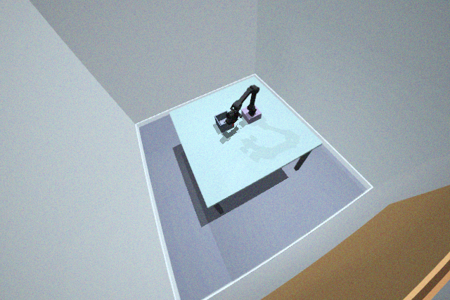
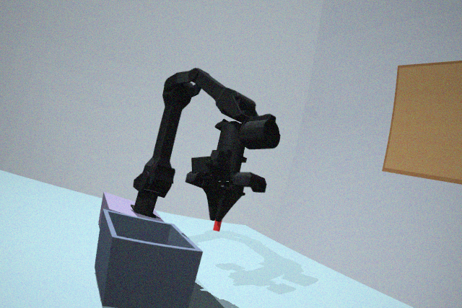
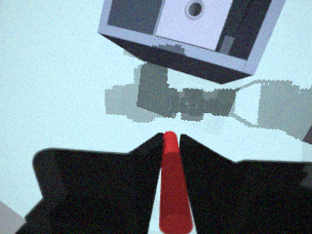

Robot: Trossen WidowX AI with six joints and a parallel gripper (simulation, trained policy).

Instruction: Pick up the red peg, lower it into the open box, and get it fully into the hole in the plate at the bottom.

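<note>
In the wrist view, the red peg (image 2: 216,226) (image 3: 175,187) is pinched between the two fingers of the gripper (image 1: 231,119) (image 2: 216,219) (image 3: 171,138), which is closed on it. The exterior view shows the peg's lower end sticking out below the fingertips, raised above the pale blue table (image 1: 225,166) (image 2: 48,230) (image 3: 49,88) and outside the open box (image 1: 224,126) (image 2: 149,275) (image 3: 175,55). Inside the box lies a light plate (image 3: 192,29) with a round hole. Beyond, the black arm (image 1: 244,98) (image 2: 167,129) rises from a lilac block (image 1: 251,116) (image 2: 118,203) near the box. The top view is small; there the peg seems a red speck by the gripper.
</note>
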